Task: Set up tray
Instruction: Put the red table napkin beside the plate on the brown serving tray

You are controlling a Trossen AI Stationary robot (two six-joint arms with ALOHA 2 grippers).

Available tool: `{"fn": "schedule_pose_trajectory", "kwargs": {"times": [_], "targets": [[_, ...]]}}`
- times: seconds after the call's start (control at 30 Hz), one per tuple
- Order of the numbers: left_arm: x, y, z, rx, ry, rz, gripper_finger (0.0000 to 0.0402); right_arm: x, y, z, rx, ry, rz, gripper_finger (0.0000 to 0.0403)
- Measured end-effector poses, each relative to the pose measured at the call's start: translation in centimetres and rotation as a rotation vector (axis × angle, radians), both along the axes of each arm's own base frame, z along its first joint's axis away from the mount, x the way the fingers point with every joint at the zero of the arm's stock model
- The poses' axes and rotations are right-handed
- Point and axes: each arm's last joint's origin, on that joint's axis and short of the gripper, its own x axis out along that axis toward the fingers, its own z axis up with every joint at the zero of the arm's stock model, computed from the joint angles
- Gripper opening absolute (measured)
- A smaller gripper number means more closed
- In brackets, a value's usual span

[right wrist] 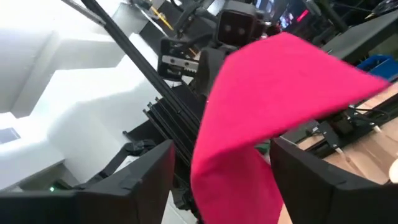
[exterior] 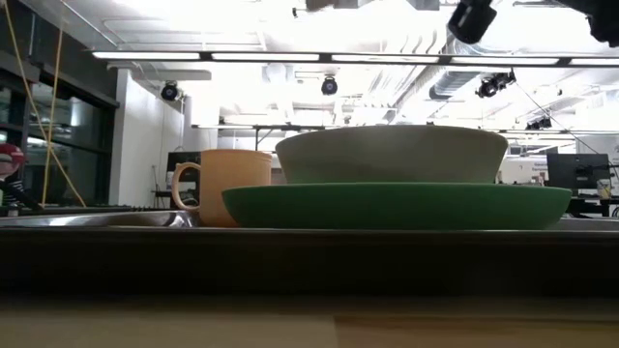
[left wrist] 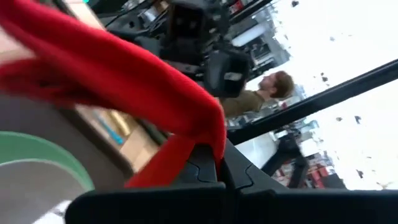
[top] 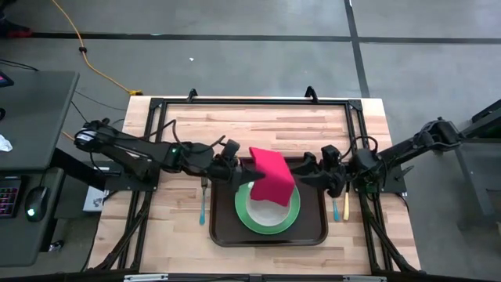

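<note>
Holding red cloth napkin in left tool, right tool spread wide beside it; lower gently over green round plate on dark brown plastic tray at desk's near edge

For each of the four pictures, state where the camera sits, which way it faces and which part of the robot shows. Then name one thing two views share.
High view: above, facing down on the tray; both arms show.
Low view: at table height, facing level across the green plate; part of a gripper shows at the top right.
Left wrist view: on the left arm; the left gripper pinches the red napkin.
Right wrist view: on the right arm; the open right gripper flanks it.
Shared: both wrist views show the napkin.
</note>
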Motion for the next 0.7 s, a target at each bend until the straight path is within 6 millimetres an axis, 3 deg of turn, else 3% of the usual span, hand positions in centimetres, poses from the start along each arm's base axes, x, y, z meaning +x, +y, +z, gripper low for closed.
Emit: {"fn": "schedule_pose_trajectory", "kwargs": {"times": [0.7], "targets": [[0.0, -0.1, 0.0, 0.024, -0.007, -0.022, 0.0012, 3.1, -0.2, 1.7, 0.003, 0.021, 0.088, 0.0243]]}}
